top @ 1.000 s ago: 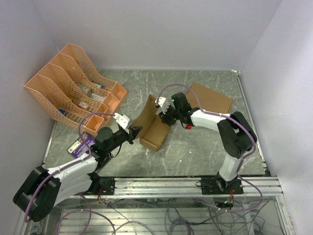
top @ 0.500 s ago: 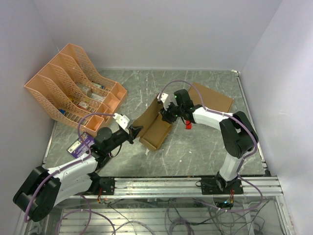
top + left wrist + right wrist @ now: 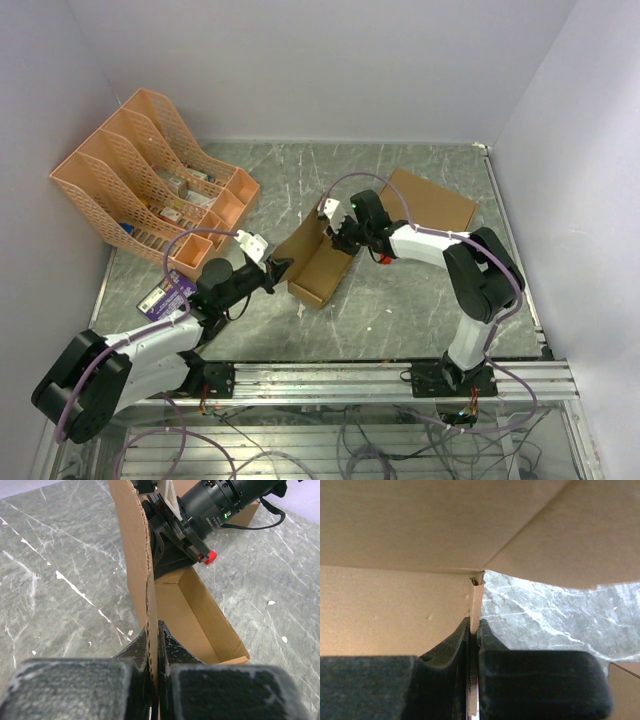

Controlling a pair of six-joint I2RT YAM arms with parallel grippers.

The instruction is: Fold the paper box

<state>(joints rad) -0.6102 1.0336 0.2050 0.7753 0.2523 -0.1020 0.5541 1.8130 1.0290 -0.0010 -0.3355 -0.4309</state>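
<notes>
The paper box [image 3: 316,264] is brown thin cardboard, partly formed into a narrow open tray on the grey table, with a tall flap [image 3: 298,236] standing on its left side. My left gripper [image 3: 276,268] is shut on the near edge of that flap; in the left wrist view the fingers pinch the flap's edge [image 3: 150,645] and the open tray [image 3: 200,625] lies to the right. My right gripper [image 3: 338,232] is shut on the box's far end; in the right wrist view its fingers clamp a thin cardboard wall [image 3: 476,610].
An orange mesh file rack [image 3: 150,180] with small items stands at the back left. A larger flat brown cardboard box [image 3: 432,200] lies at the back right. A purple packet [image 3: 166,296] lies by the left arm. Side walls close the table in.
My right gripper swung toward the back with the box's far end half a second ago, then came back forward. The tall flap shifted with it. My left gripper stayed in place.
</notes>
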